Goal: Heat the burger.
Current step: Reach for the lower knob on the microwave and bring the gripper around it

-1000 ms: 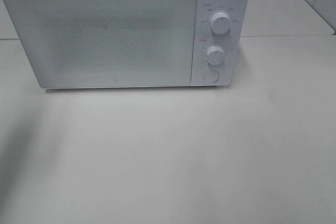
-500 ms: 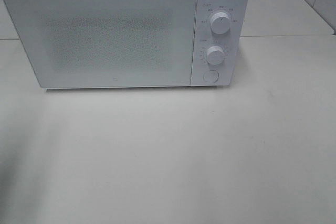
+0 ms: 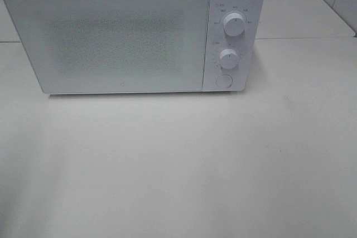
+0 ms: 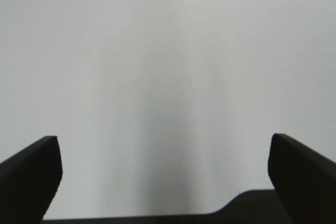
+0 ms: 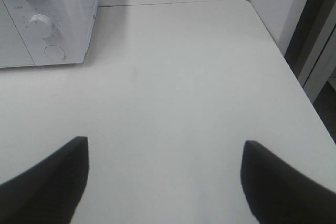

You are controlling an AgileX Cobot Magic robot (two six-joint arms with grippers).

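Fading out since a second ago, the grey shadow that lay over the left side of the table is almost gone, and that stretch of tabletop now looks nearly as pale as the rest. Nothing else has shifted: the white microwave stands at the far side of the table as before, its door shut. On its right-hand panel are the upper knob, the lower knob and the round button.

The burger shows in none of the views. The door's speckled front lets nothing through, so where the burger is and how it looks cannot be told.

The left gripper has its dark fingers spread wide over a plain pale surface, with nothing between them. The right gripper is likewise spread wide and holds nothing. It hangs over bare tabletop, with the microwave's knob corner ahead of it, well apart.
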